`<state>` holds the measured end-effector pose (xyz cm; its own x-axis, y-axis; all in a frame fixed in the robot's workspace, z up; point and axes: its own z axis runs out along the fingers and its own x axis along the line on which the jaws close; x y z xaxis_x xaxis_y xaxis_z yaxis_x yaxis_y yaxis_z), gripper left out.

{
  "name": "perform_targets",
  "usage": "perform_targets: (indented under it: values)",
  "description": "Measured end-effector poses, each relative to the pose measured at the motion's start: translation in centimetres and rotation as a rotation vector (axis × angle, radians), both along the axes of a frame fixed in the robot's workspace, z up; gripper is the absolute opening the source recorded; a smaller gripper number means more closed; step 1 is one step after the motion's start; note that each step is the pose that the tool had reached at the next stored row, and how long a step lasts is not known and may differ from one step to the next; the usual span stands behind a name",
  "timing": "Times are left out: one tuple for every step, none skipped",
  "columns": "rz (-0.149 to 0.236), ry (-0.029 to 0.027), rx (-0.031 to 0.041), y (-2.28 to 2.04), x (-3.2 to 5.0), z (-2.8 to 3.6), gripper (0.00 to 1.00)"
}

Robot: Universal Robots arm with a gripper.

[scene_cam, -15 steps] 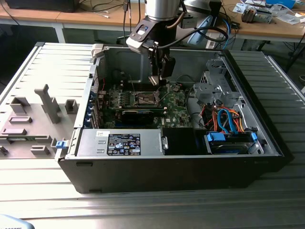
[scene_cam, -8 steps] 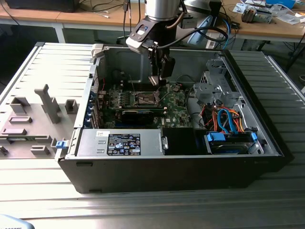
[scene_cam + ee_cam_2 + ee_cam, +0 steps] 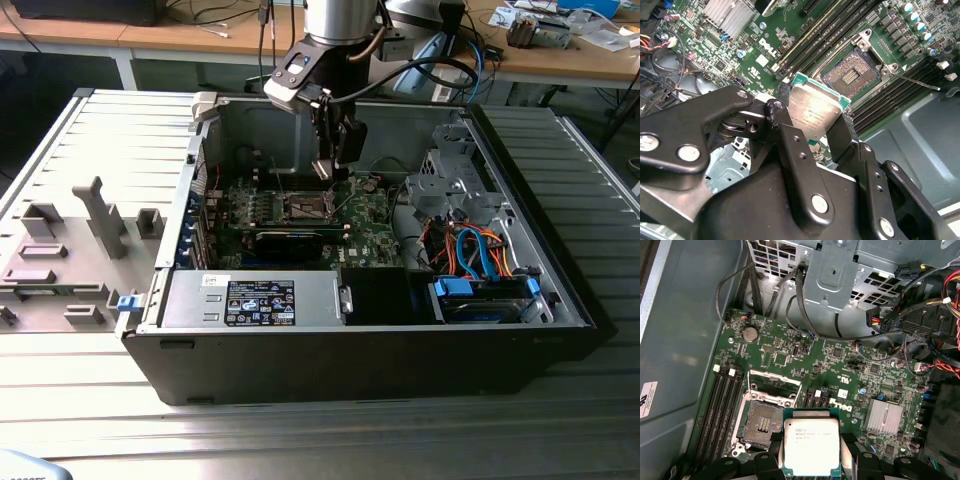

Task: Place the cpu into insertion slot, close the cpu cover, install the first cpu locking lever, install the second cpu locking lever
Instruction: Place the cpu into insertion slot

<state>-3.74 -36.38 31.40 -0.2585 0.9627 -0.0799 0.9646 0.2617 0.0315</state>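
Observation:
My gripper (image 3: 330,168) hangs inside the open computer case, just above the green board (image 3: 375,235). It is shut on the cpu (image 3: 811,446), a flat silver-grey square on a green base, gripped by two opposite edges between black fingers (image 3: 790,145). The insertion slot (image 3: 760,424) is a bare dark socket with a brownish centre, lying beside and below the held cpu (image 3: 815,107) in both wrist views. The cpu is above the board and off to one side of the insertion slot (image 3: 852,75). The cpu cover (image 3: 775,384), a silver frame, stands swung open at the slot's edge. A thin locking lever (image 3: 920,83) sticks out free.
Memory slots (image 3: 720,405) flank the socket, and a finned heatsink (image 3: 883,417) sits nearby. A long black card (image 3: 290,240) lies in front of the socket. A metal drive cage (image 3: 455,180) and orange and blue cables (image 3: 480,250) are at the exterior view's right. A grey fixture (image 3: 70,250) lies outside the case.

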Motion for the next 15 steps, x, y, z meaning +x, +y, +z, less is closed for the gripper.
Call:
perform_targets:
  values:
    - [-0.001, 0.0000, 0.0000, 0.00, 0.00, 0.00, 0.54]
    - [-0.001, 0.0000, 0.0000, 0.00, 0.00, -0.01, 0.54]
    - [-0.002, 0.0000, 0.0000, 0.00, 0.00, -0.01, 0.54]
    - [-0.003, 0.0000, 0.0000, 0.00, 0.00, -0.02, 0.54]
    - [-0.003, 0.0000, 0.0000, 0.00, 0.00, -0.02, 0.54]
    - [-0.003, -0.0001, 0.0000, 0.00, 0.00, -0.03, 0.54]
    - [-0.004, 0.0000, 0.0000, 0.00, 0.00, -0.03, 0.54]
    - [-0.004, 0.0000, 0.0000, 0.00, 0.00, -0.03, 0.54]
    - [-0.005, -0.0001, 0.0000, 0.00, 0.00, -0.04, 0.54]
    - [-0.006, 0.0000, 0.0000, 0.00, 0.00, -0.04, 0.54]
    - [-0.006, -0.0001, 0.0000, 0.00, 0.00, -0.04, 0.54]
    - [-0.007, 0.0000, 0.0000, 0.00, 0.00, -0.05, 0.54]
    - [-0.008, 0.0000, 0.0000, 0.00, 0.00, -0.05, 0.54]
    - [-0.008, -0.0001, 0.0000, 0.00, 0.00, -0.06, 0.54]
    - [-0.009, 0.0000, 0.0000, 0.00, 0.00, -0.06, 0.54]
